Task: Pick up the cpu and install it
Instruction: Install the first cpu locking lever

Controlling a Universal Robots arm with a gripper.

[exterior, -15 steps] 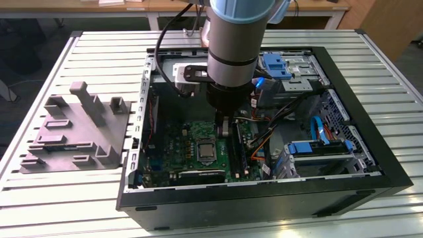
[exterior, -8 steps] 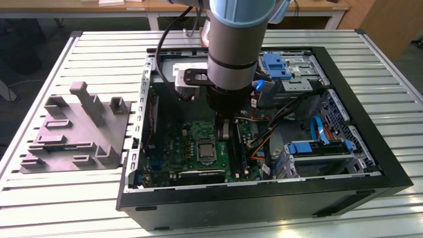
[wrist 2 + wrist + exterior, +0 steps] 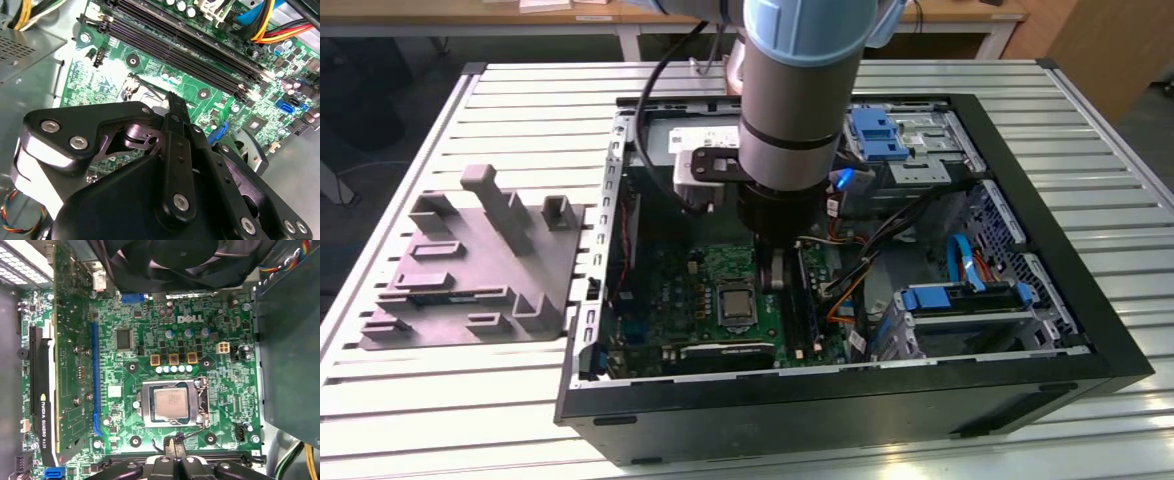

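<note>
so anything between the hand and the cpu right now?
Only the socket's thin metal lever. In the first wrist view the cpu lies bare in its socket frame on the motherboard, top uncovered, and the hand sits just beside the frame with the lever reaching from the frame to the fingertips.

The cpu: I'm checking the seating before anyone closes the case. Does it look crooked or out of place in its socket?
Nothing stands out. In the first wrist view the cpu lies flat and square inside the silver socket frame on the motherboard.
</note>
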